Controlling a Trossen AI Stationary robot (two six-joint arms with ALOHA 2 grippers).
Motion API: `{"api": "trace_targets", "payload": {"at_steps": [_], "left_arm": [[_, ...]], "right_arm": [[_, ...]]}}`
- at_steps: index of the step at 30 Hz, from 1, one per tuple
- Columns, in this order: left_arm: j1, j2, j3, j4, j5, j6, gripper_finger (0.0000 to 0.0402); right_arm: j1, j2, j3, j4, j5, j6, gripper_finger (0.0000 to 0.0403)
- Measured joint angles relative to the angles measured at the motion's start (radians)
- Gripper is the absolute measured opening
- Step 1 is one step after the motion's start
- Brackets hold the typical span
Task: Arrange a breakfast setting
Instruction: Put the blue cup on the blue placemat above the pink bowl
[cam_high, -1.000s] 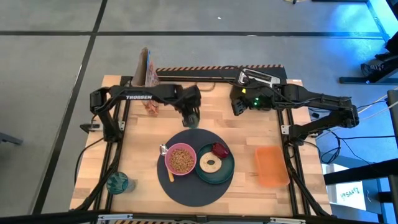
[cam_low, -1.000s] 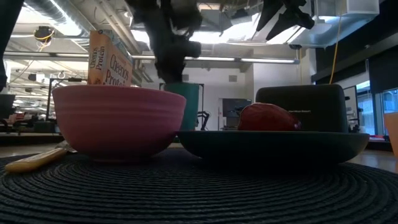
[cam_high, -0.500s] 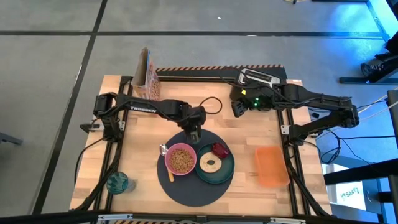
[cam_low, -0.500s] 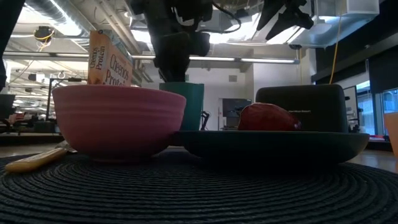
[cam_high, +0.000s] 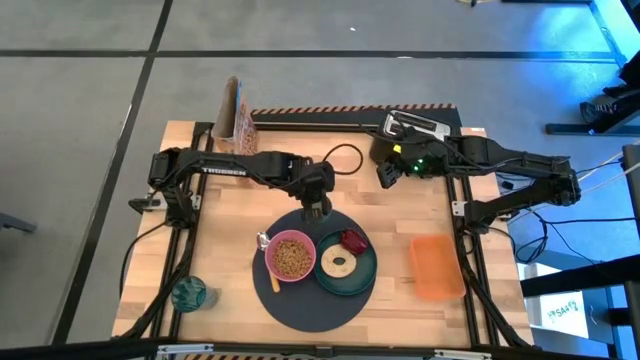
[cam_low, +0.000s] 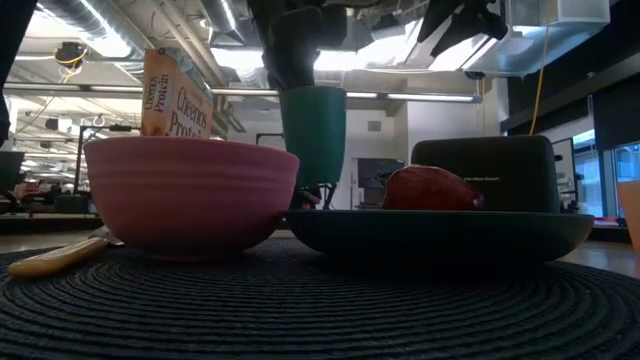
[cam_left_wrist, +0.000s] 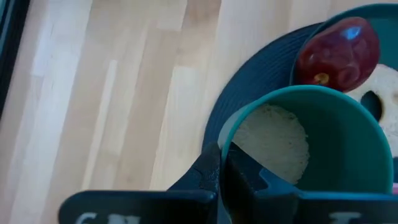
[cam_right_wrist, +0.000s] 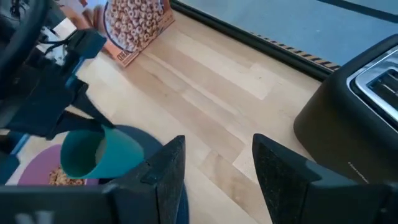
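A: Item one, the small pale-green cup (cam_low: 312, 135). Where is it sitting?

B: It isn't sitting. It's hanging above the far edge of the large round dark-grey mat (cam_high: 300, 300), clear of the surface, its long axis near upright in the table-level view. The left gripper (cam_high: 318, 203) is pinching its rim, one finger inside the wall and one outside, and is holding it from above.

A: So which way is the cup lying from the claw?

B: Directly beneath it, mouth up. Its open spot on the mat is lying just below, behind the pink bowl (cam_high: 290, 256) and the dark-green plate (cam_high: 360, 275). I'd judge the coming move to be a short straight lowering, keeping the cup level and clear of the bowl.

A: Items already placed?

B: The bowl is holding cereal, with the spoon (cam_high: 266, 262) beside it. The plate is carrying the pale ring-shaped bagel (cam_high: 337, 263) and the small dark-red fruit (cam_high: 353, 240).

A: And the other arm?

B: The right gripper (cam_right_wrist: 214, 165) is waiting with fingers spread and empty, near the black toaster (cam_high: 418, 127), farther from the mat than the left.
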Motion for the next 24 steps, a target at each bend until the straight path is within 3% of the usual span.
{"api": "trace_targets", "payload": {"at_steps": [14, 24], "left_arm": [[0.035, 0.000, -0.241, 0.057, 0.051, -0.048, 0.0006], [0.042, 0.010, -0.244, 0.044, 0.079, -0.080, 0.0035]], "right_arm": [[0.000, -0.003, 0.000, -0.006, -0.024, -0.017, 0.0177], [0.000, -0.010, 0.000, -0.017, -0.021, -0.045, 0.0177]]}}
